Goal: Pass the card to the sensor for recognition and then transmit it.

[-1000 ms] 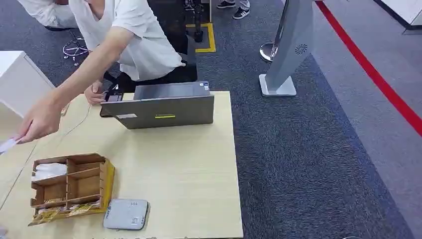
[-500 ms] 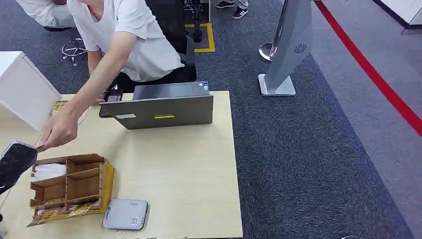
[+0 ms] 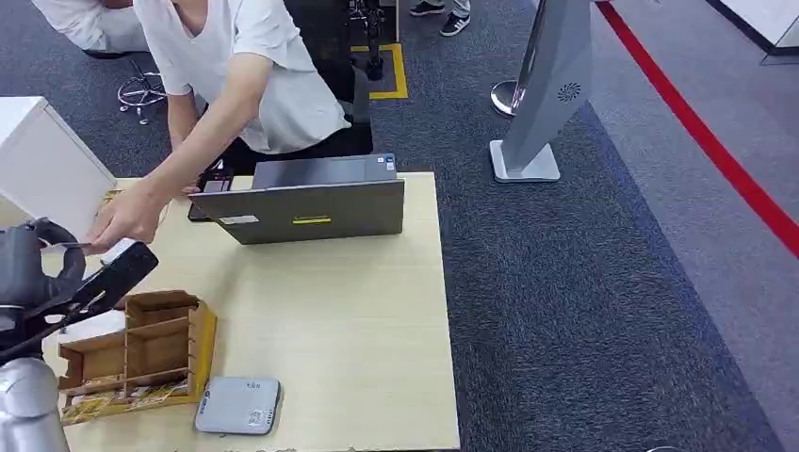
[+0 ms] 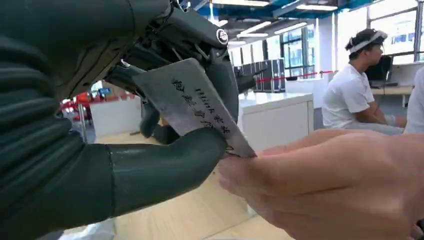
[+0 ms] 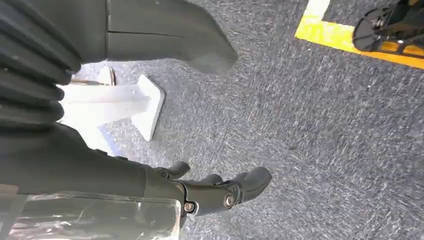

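Here, in the head view, the left hand point(image 3: 57, 273) reaches over the table point(image 3: 349, 320) at nine o'clock, meeting a person's hand point(image 3: 127, 215). In the left wrist view, thumb and fingers point(image 4: 222, 82) pinch the card point(image 4: 192, 105) while the person's fingertips touch its corner; the grip should firm before pulling toward the sensor point(image 3: 239, 406). In the right wrist view, the right hand point(image 5: 220, 190) hangs over carpet, fingers loosely apart, holding nothing.

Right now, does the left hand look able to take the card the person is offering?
Probably yes. The left hand already has the card between thumb and fingers, with nothing between them. The person's hand also pinches the card's far corner, so it isn't free yet.
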Motion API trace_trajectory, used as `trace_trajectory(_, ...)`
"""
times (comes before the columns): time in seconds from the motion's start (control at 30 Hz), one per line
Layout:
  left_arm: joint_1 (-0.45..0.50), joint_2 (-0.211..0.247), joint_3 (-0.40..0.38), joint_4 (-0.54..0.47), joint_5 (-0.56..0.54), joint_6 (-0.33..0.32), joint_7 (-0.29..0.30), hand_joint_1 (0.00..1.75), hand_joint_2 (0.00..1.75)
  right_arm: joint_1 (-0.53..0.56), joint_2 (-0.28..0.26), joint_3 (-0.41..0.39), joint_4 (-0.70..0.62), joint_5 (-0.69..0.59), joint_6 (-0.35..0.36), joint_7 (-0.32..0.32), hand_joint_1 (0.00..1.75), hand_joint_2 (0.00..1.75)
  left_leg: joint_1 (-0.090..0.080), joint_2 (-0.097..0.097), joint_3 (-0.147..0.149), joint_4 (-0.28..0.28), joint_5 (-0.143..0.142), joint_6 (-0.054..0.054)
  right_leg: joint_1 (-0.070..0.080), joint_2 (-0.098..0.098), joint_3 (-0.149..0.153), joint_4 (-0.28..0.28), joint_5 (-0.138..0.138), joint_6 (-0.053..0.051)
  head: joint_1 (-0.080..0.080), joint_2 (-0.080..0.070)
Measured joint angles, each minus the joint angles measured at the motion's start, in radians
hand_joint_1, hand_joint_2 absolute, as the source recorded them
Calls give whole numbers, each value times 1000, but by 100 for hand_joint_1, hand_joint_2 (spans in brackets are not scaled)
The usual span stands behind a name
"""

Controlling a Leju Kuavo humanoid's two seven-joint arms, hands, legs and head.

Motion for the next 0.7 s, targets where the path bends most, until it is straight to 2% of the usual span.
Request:
trace_trajectory(0.17,-4,5,-73,-18,-142,-11,49,175,175,-1,0,-15,0,14,16,-2,0,175,0,0,0,0,0,0,0,0,0,0,0,0,0,0)
trace_trajectory(0.43,12,5,-122,-48,-146,31,48,175,175,-1,1,-19,0,1,10,3,0,175,0,0,0,0,0,0,0,0,0,0,0,0,0,0)
trace_trajectory(0.5,27,4,-140,-66,-146,46,42,175,175,0,1,-18,0,-13,10,7,0,175,0,0,0,0,0,0,0,0,0,0,0,0,0,0)
trace_trajectory(0.7,106,-26,-206,-137,-146,120,-25,175,175,15,2,13,-9,-71,-4,38,0,175,0,0,-1,0,0,0,0,0,0,0,0,0,0,0)
